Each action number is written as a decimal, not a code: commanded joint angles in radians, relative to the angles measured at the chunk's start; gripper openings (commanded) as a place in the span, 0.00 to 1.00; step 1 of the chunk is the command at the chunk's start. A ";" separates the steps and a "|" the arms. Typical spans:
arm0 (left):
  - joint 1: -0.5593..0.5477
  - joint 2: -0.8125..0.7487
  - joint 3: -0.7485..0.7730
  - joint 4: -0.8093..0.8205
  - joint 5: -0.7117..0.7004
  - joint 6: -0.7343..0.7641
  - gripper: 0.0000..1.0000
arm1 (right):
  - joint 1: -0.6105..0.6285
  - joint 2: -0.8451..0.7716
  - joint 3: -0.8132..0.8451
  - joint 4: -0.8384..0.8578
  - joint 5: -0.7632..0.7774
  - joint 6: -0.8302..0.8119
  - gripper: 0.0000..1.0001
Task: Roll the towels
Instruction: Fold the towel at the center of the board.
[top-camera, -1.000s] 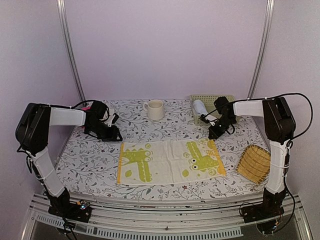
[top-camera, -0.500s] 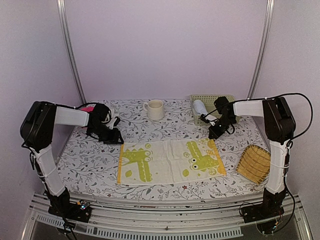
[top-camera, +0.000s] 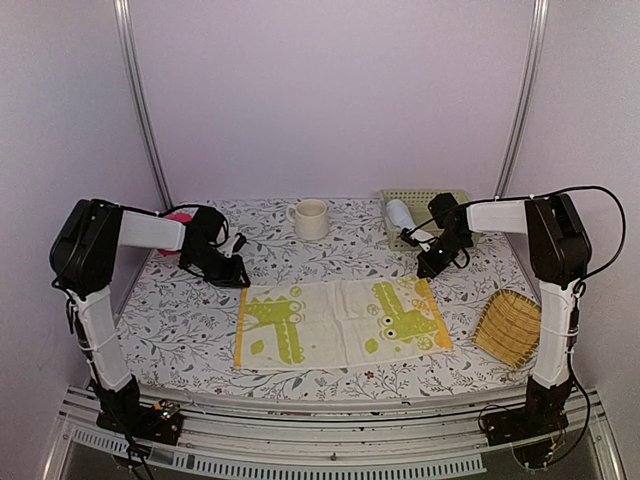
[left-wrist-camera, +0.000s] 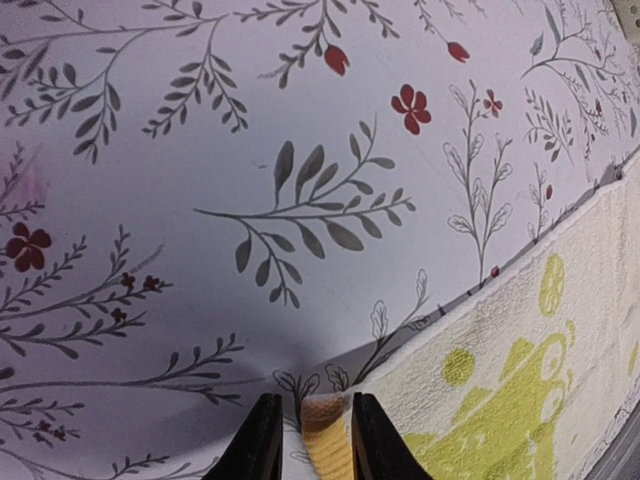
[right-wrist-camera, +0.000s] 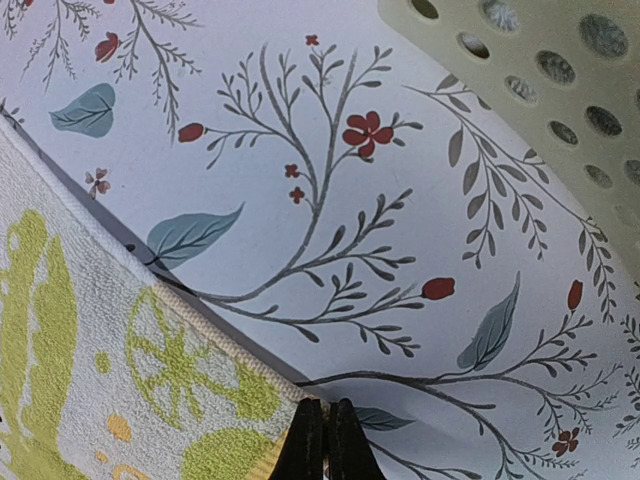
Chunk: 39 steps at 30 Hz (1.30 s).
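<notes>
Lying flat, the patterned towel shows yellow-green animals on cream.

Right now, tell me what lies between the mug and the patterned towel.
Only bare flowered tablecloth. Nothing stands between the mug and the patterned towel. The top external view shows the whole stretch.
</notes>
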 joint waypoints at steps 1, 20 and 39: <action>-0.011 0.019 0.023 -0.016 -0.008 0.005 0.24 | -0.006 0.024 -0.038 -0.018 0.042 -0.005 0.03; -0.017 0.046 0.047 -0.023 -0.003 0.017 0.00 | -0.025 0.010 -0.028 -0.021 0.023 -0.005 0.02; -0.018 -0.121 0.080 0.006 -0.056 0.026 0.00 | -0.134 -0.132 0.035 -0.011 -0.140 -0.037 0.02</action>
